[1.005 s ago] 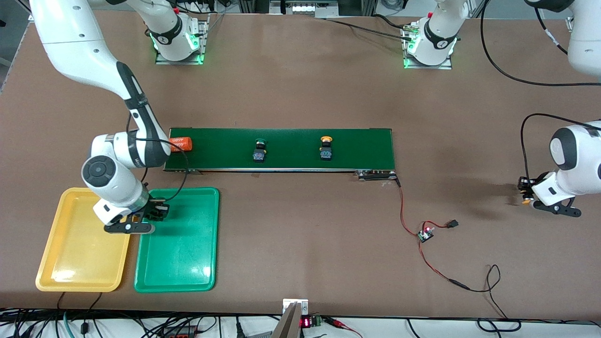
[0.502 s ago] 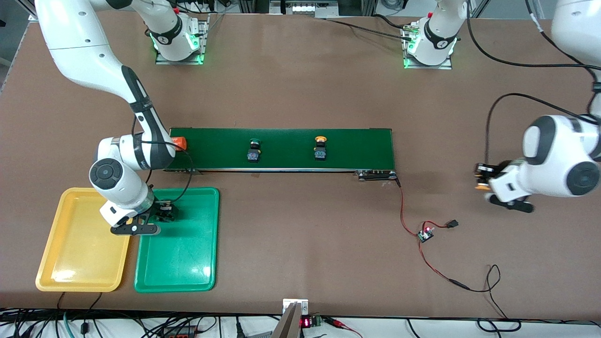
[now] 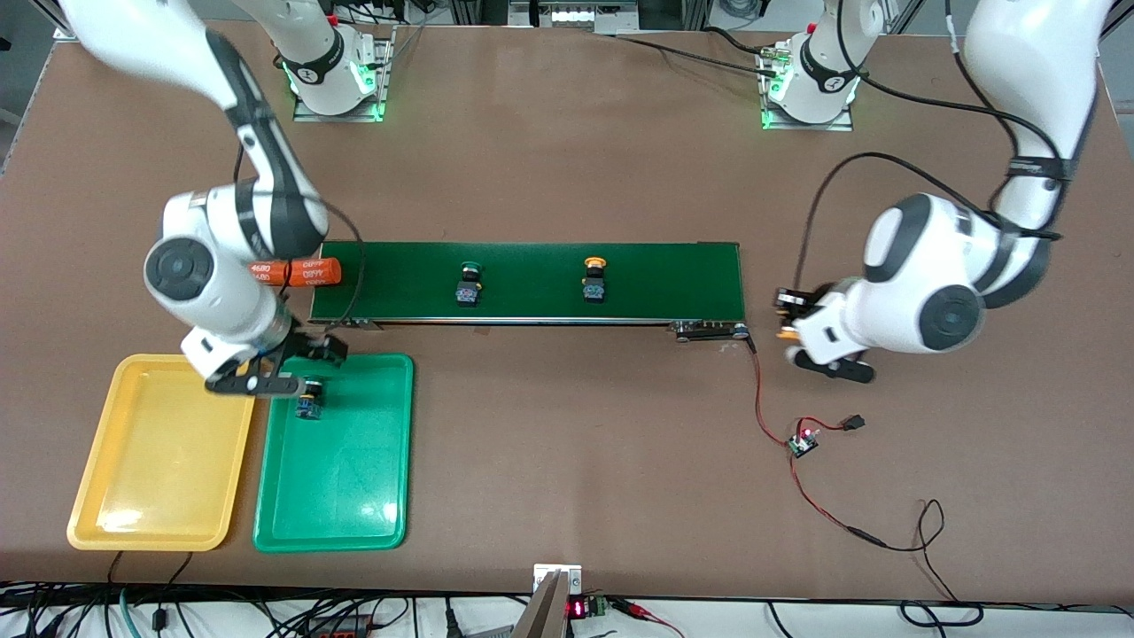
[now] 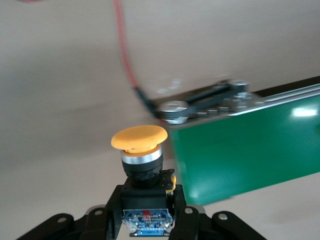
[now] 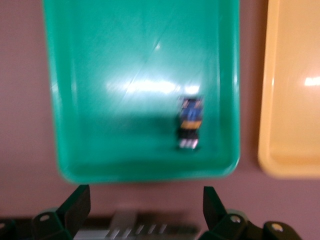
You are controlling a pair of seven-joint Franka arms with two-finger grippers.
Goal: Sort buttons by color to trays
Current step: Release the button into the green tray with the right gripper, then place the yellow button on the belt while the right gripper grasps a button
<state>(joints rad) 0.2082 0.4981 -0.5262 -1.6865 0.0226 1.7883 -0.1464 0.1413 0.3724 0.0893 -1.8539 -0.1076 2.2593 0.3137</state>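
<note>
A button (image 3: 308, 400) with a black-and-blue body lies in the green tray (image 3: 337, 478), at the end toward the conveyor; it also shows as button (image 5: 190, 122) in green tray (image 5: 125, 60). My right gripper (image 3: 312, 350) (image 5: 146, 200) hangs open and empty over that tray's edge. The yellow tray (image 3: 151, 461) (image 5: 295, 125) lies beside it. My left gripper (image 3: 787, 321) (image 4: 147, 220) is shut on a yellow-capped button (image 4: 142, 165), over the table by the belt's end. A green-capped button (image 3: 467, 285) and a yellow-capped button (image 3: 594, 279) ride the belt.
The dark-green conveyor belt (image 3: 532, 282) (image 4: 250, 145) crosses the middle of the table. An orange numbered cylinder (image 3: 297, 272) lies at its end toward the right arm. A red wire (image 3: 762, 399) (image 4: 125, 50) and a small circuit board (image 3: 803, 440) lie nearer the front camera.
My right gripper opened, left the button in the green tray and rose toward the belt. My left arm carried its yellow-capped button toward the belt's end. The belt's buttons and cylinder drifted toward the right arm's end.
</note>
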